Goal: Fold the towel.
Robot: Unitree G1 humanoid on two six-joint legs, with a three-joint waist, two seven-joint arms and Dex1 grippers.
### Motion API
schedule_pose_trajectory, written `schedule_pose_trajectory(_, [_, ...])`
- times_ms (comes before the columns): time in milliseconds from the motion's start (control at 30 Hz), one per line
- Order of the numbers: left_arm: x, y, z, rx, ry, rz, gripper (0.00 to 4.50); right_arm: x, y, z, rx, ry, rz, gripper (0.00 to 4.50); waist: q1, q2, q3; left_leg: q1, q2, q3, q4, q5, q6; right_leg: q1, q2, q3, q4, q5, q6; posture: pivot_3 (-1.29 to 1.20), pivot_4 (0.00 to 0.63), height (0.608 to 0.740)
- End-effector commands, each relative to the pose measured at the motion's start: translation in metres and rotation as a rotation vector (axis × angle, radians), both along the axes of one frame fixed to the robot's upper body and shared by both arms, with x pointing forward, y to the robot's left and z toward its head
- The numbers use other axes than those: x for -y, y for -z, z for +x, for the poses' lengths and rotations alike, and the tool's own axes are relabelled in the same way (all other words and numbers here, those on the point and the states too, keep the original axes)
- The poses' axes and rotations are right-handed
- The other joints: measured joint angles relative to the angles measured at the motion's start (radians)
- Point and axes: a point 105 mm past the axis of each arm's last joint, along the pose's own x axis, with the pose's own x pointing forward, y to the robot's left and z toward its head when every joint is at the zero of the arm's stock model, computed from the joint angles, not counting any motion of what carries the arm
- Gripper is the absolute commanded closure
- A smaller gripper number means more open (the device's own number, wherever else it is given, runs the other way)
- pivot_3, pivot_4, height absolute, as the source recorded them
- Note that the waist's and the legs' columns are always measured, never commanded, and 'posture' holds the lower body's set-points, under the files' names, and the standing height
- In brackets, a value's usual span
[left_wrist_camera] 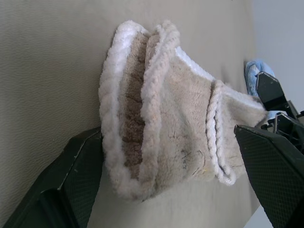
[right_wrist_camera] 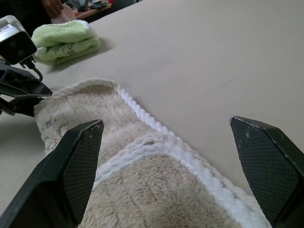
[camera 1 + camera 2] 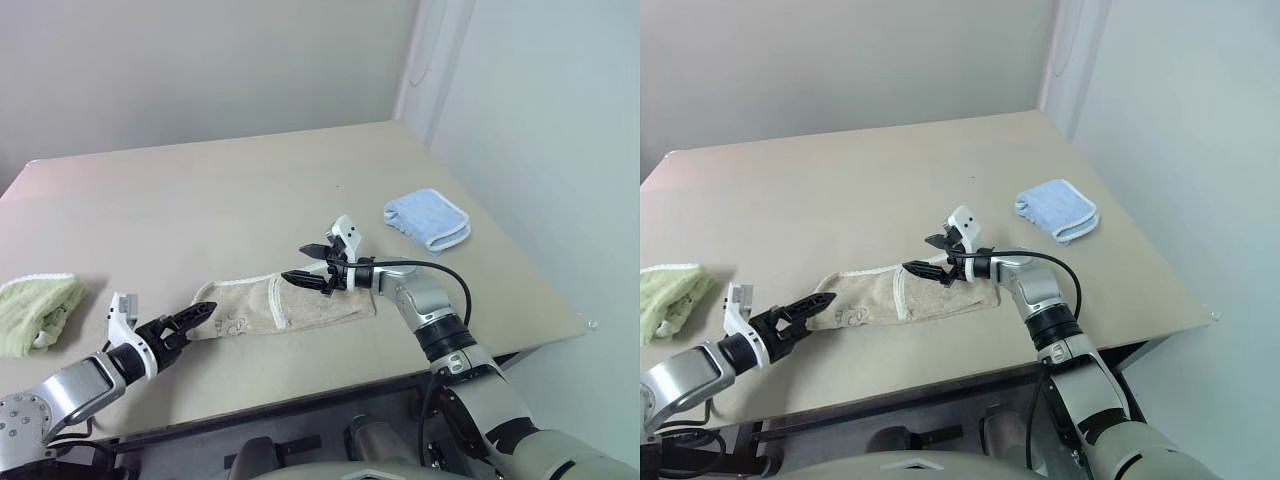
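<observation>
The towel (image 3: 283,305) lies folded lengthwise near the table's (image 3: 250,190) front edge, long axis left-to-right between the spread, empty left gripper (image 3: 192,318) and the equally spread, empty right gripper (image 3: 312,268) over its middle.

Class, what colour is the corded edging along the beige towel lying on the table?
White, on the towel; the left wrist view shows its edging best.

Beige table (image 3: 250,190) in corner; plain pale walls (image 3: 200,60) behind and at right.
</observation>
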Motion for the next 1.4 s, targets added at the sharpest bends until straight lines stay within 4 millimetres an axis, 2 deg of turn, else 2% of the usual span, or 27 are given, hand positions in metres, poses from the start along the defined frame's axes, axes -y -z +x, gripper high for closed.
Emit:
schedule_pose_trajectory(33, [0.005,0.002,0.000,-0.007,0.006,-0.009,0.92,-0.001,-0.015,0.006,0.057,0.005,0.021,0.00,0.002,0.000,0.000,0.000,0.000,0.000,-0.001,0.000,0.000,0.000,0.000,0.000,0.000,0.000,0.000,0.00,0.000,0.740])
schedule_pose_trajectory(133, [0.012,0.002,-0.005,-0.010,0.041,-0.019,2.05,0.000,-0.015,0.007,0.058,0.010,0.019,0.00,0.002,0.000,0.000,0.000,0.000,0.001,-0.003,0.000,0.000,-0.001,0.000,0.000,0.000,0.000,0.000,0.00,0.000,0.740])
schedule_pose_trajectory(367, [0.012,-0.003,-0.006,0.019,0.038,-0.044,4.49,0.001,-0.016,0.009,0.060,0.018,0.017,0.00,0.000,-0.001,0.000,-0.001,0.000,0.001,-0.004,0.000,0.000,-0.003,0.000,0.001,-0.001,0.000,0.000,0.00,0.000,0.740])
schedule_pose_trajectory(567, [0.019,-0.017,-0.014,0.083,0.136,-0.071,4.49,-0.001,-0.028,-0.001,0.040,-0.056,0.091,0.00,-0.003,-0.001,0.001,-0.001,0.000,0.002,-0.005,0.000,0.000,-0.003,0.000,0.001,-0.002,0.000,0.000,0.00,0.000,0.740])
schedule_pose_trajectory(700, [0.008,-0.018,-0.010,0.099,0.111,-0.036,4.49,0.001,-0.054,-0.015,0.017,-0.137,0.219,0.00,-0.002,-0.001,0.001,-0.001,0.000,0.002,-0.006,0.000,0.000,-0.003,0.000,0.001,-0.002,0.000,-0.001,0.00,0.000,0.740])
schedule_pose_trajectory(767, [0.002,-0.018,-0.008,0.106,0.105,-0.005,4.49,0.004,-0.064,-0.018,0.011,-0.147,0.258,0.00,-0.002,-0.001,0.001,-0.001,0.000,0.001,-0.007,0.000,0.000,-0.004,0.000,0.001,-0.002,-0.001,-0.001,0.00,0.000,0.740])
schedule_pose_trajectory(833, [-0.016,-0.009,-0.006,0.068,0.060,0.074,4.49,0.010,-0.072,-0.018,0.008,-0.144,0.281,0.00,-0.002,-0.001,0.001,-0.001,0.000,0.002,-0.008,0.000,0.000,-0.005,0.000,0.001,-0.002,-0.001,-0.001,0.00,0.000,0.740])
schedule_pose_trajectory(967, [-0.040,-0.010,-0.010,0.062,0.058,0.141,4.49,0.020,-0.067,-0.016,0.006,-0.116,0.237,0.00,-0.005,-0.002,0.001,-0.001,0.000,0.002,-0.009,0.000,0.000,-0.006,0.000,0.001,-0.003,-0.001,-0.002,0.00,0.000,0.740])
schedule_pose_trajectory(1100, [-0.074,-0.025,-0.011,0.080,0.011,0.214,4.49,0.030,-0.054,-0.015,0.003,-0.087,0.171,0.00,-0.006,-0.003,0.001,-0.002,0.000,0.002,-0.012,0.000,0.000,-0.007,0.000,0.002,-0.004,-0.002,-0.003,0.00,0.000,0.740])
schedule_pose_trajectory(1200, [-0.090,-0.045,-0.005,0.134,0.000,0.244,4.49,0.037,-0.046,-0.015,-0.007,-0.069,0.147,0.00,-0.005,-0.003,0.001,-0.004,0.000,0.002,-0.012,0.000,0.000,-0.009,0.000,0.002,-0.004,-0.002,-0.003,0.00,0.000,0.740])
schedule_pose_trajectory(1267, [-0.089,-0.061,0.000,0.192,0.024,0.237,4.49,0.039,-0.043,-0.017,-0.013,-0.065,0.139,0.00,-0.004,-0.004,0.001,-0.005,0.000,0.002,-0.012,0.000,0.000,-0.010,0.000,0.001,-0.004,-0.002,-0.003,0.00,0.000,0.740])
schedule_pose_trajectory(1333, [-0.081,-0.077,0.007,0.249,0.057,0.208,4.49,0.039,-0.040,-0.020,-0.014,-0.074,0.124,0.00,-0.003,-0.004,0.001,-0.006,0.000,0.002,-0.011,0.000,0.000,-0.011,-0.001,0.001,-0.004,-0.002,-0.003,0.00,0.000,0.740])
schedule_pose_trajectory(1400, [-0.060,-0.099,0.012,0.336,0.114,0.128,4.49,0.040,-0.036,-0.023,-0.006,-0.084,0.098,0.00,-0.002,-0.007,0.002,-0.007,0.000,0.002,-0.011,0.000,0.000,-0.011,-0.001,0.001,-0.004,-0.002,-0.003,0.00,0.000,0.740])
